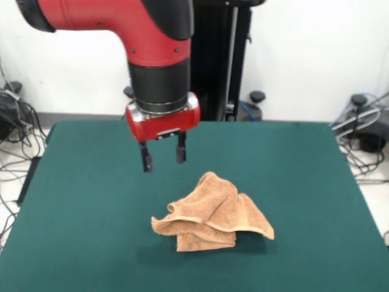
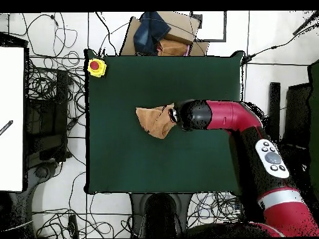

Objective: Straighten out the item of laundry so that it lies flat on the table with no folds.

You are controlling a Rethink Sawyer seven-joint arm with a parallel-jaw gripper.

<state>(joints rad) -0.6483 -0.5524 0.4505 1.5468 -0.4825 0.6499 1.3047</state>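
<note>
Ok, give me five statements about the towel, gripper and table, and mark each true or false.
1. The towel lies flat with no folds. False: it is crumpled in a heap with folds.
2. The gripper is open and holds nothing. True.
3. The gripper touches the towel. False: in the front view it hangs in the air, apart from the towel.
4. The table has a dark green top. True.
5. A yellow box with a red button sits at one corner of the table in the overhead view. True.
</note>
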